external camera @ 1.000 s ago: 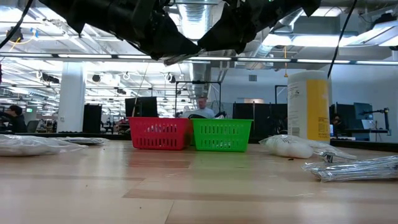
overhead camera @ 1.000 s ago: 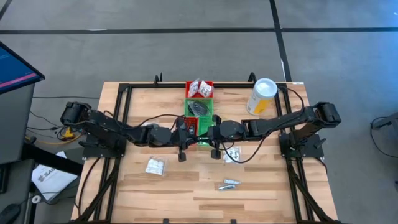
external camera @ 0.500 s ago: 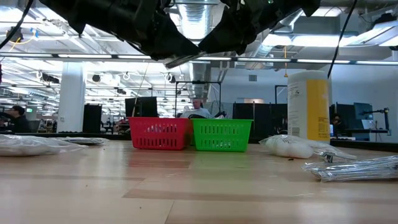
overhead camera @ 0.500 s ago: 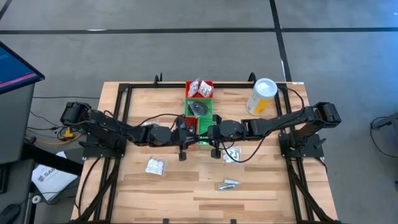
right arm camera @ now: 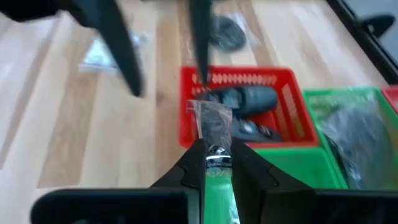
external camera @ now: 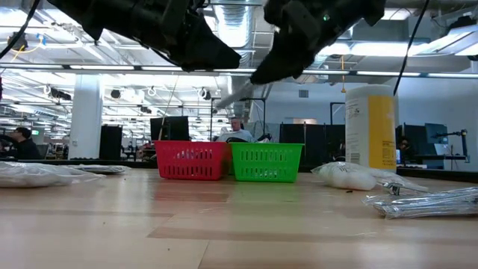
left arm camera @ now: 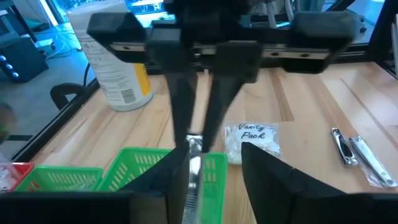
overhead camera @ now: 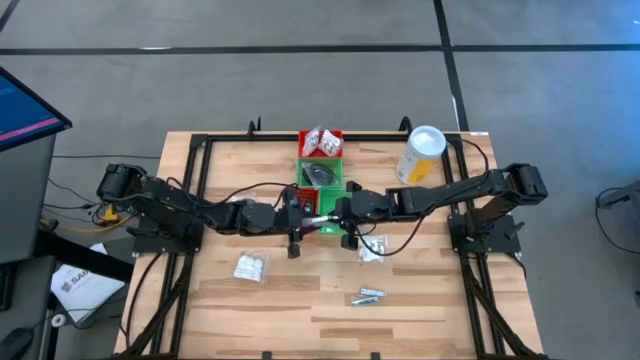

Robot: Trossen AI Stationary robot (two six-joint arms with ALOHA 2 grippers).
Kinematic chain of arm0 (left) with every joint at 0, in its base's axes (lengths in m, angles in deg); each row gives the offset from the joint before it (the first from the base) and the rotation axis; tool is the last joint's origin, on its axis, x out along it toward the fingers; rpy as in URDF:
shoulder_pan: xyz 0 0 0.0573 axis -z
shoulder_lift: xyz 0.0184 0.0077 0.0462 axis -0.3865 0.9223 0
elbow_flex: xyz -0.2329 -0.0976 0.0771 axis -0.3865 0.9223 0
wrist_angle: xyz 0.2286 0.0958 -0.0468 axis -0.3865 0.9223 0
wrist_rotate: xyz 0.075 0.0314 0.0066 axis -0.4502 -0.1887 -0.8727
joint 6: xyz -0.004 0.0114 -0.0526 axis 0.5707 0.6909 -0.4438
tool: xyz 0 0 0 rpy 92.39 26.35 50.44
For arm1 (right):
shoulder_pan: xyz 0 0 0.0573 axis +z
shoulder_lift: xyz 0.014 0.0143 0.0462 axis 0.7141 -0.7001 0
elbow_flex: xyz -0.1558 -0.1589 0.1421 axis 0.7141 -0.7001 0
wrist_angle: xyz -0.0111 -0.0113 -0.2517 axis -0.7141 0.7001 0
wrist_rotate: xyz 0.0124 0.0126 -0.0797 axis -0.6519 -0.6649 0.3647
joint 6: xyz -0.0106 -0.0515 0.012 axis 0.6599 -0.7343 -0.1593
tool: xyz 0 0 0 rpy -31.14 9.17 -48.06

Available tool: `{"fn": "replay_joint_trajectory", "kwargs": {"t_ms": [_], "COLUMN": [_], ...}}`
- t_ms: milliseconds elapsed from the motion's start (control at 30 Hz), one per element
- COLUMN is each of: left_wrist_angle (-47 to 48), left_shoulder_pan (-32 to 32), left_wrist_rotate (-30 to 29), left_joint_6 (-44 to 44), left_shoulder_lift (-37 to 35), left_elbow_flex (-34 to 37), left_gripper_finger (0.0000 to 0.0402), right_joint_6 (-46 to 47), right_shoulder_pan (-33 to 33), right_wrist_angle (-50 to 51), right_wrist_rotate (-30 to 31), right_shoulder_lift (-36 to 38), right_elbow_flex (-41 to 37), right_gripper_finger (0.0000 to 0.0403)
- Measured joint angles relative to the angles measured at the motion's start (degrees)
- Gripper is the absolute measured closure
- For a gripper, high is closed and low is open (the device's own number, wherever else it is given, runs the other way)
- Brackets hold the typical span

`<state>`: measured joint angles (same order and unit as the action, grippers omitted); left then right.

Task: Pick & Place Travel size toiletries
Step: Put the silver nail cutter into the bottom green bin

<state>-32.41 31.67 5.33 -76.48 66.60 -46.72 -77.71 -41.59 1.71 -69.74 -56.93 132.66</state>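
A silvery nail clipper in a clear bag hangs in the air between my two grippers, above the near red tray (right arm camera: 292, 106) that holds small dark bottles (right arm camera: 244, 98). My right gripper (right arm camera: 217, 152) is shut on the clipper. My left gripper (left arm camera: 214, 152) faces it from the table's left. It is open, with its fingers (right arm camera: 121, 53) standing just clear of the clipper's free end. In the low view the clipper (external camera: 228, 96) slants down below the left gripper (external camera: 218, 57). A near green tray (left arm camera: 140, 171) adjoins the red one. My right gripper pinches the silvery clipper between its two fingers at one end (right arm camera: 217, 155). The clear bag with the clipper in it sticks out beyond the fingertips. The fingers come from the table's right, slanting down, and lie along the clipper. The clipper is lifted clear above the trays.
A tall yellow canister (overhead camera: 420, 155) stands at the far right. The far red tray (overhead camera: 320, 141) holds white sachets and the far green tray (overhead camera: 320, 175) holds dark things. On the table lie sachets (overhead camera: 250, 267) (overhead camera: 373, 246) and silvery nail clippers. Bare wood lies toward the near edge.
My left gripper has opened and let go of the silvery nail clipper. My right gripper has tipped its fingers downward with the clipper. The clipper now slants down below the left fingers instead of lying level between both grippers.
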Motion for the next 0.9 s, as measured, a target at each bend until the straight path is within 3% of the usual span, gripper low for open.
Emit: {"fn": "replay_joint_trajectory", "kwargs": {"t_ms": [333,600,900], "left_wrist_angle": [0.10,0.19,0.21], "left_shoulder_pan": [1.36,2.01,1.99], "left_wrist_rotate": [0.04,0.07,0.07], "left_joint_6": [-0.22,-0.22,-0.24], "left_shoulder_lift": [0.00,0.00,0.00], "left_elbow_flex": [0.00,0.00,0.00], "left_gripper_finger": [0.0261,0.0265,0.0266], "right_joint_6": [3.10,3.87,4.59], "right_shoulder_pan": [-6.72,-8.18,-8.14], "right_wrist_angle": [6.66,7.62,9.53], "right_wrist_rotate": [0.14,0.09,0.07], "right_shoulder_lift": [0.00,0.00,0.00], "right_elbow_flex": [0.00,0.00,0.00], "right_gripper_finger": [0.0363,0.0359,0.0265]}}
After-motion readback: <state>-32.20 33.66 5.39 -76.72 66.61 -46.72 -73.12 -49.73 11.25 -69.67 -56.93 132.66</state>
